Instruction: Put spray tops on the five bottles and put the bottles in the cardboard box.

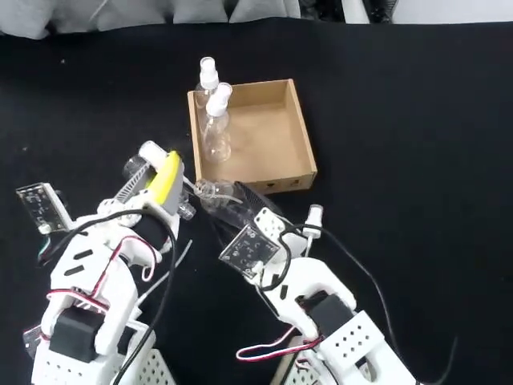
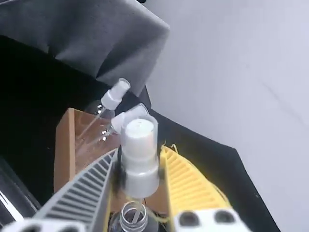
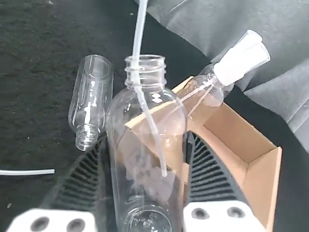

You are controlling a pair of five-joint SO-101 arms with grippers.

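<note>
My left gripper (image 2: 140, 153) is shut on a white spray top (image 2: 139, 145), held between its grey and yellow fingers just above the open neck of a clear bottle (image 2: 133, 215). That clear bottle (image 3: 145, 145) is gripped by my right gripper (image 3: 147, 140), and the top's thin tube (image 3: 140, 63) runs down into its neck. In the high view both grippers meet just in front of the cardboard box (image 1: 272, 152). One capped bottle (image 1: 216, 120) stands in the box. Another capped bottle (image 1: 208, 76) is at its far left corner.
An uncapped bottle (image 3: 89, 113) lies on the black cloth beside the held one. A spare spray top (image 1: 314, 215) rests by the right arm, and a loose tube (image 3: 24, 171) lies on the cloth. Grey cushions (image 1: 120, 12) line the far edge.
</note>
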